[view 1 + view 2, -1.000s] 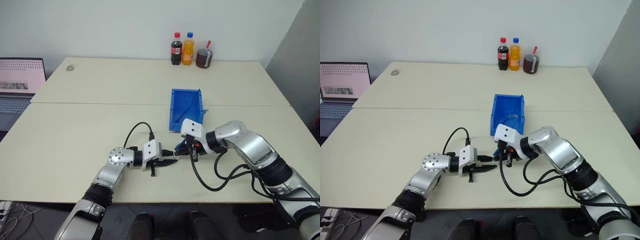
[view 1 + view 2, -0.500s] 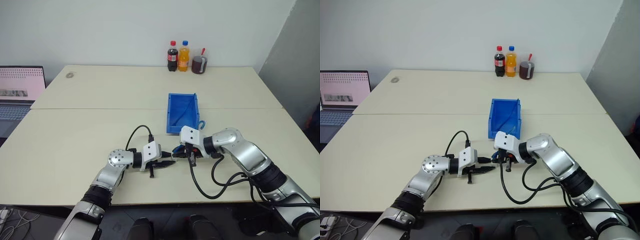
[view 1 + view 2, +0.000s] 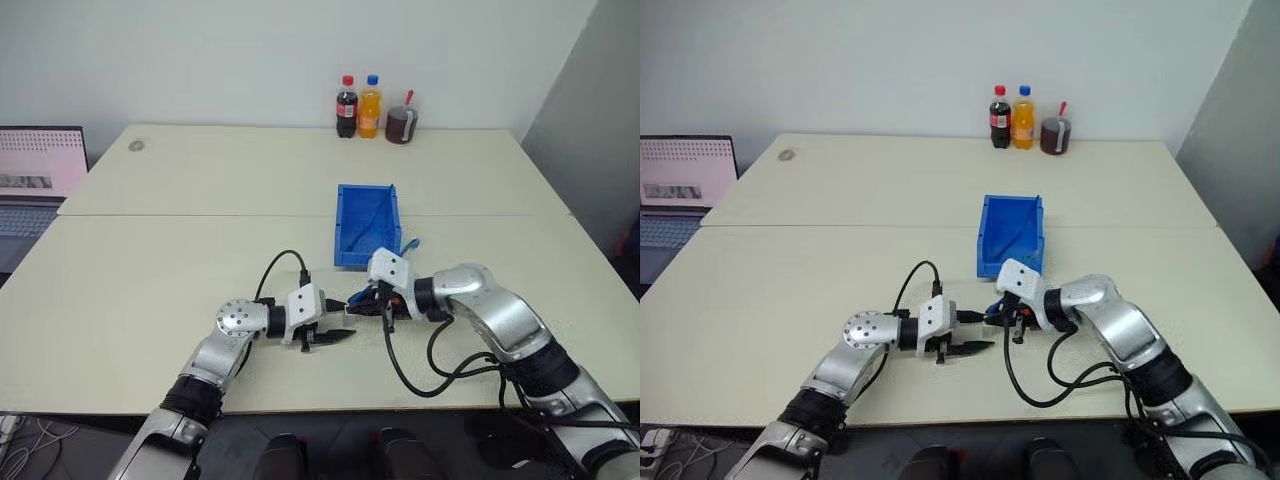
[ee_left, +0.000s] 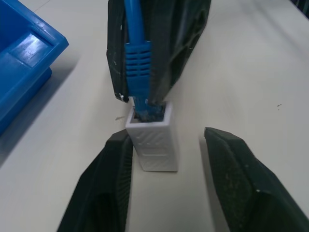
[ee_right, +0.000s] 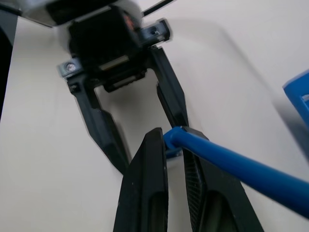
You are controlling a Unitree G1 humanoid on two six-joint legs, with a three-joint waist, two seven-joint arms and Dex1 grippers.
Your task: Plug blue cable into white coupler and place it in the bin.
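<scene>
bright, even indoor light, soft shadows (wrist views slightly blurred up close).

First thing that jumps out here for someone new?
Near the front table edge, the right gripper pinches the thin bright blue cable, its plug seated in the small white boxy coupler. The left gripper stands open around the coupler. Just beyond sits the open blue plastic bin.

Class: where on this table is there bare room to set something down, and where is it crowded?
Bare: the table's left side, from the seam to the near edge, and the strip between the bin and the bottles. Crowded: just before the bin, where the left gripper and the right gripper meet over the white coupler.
</scene>
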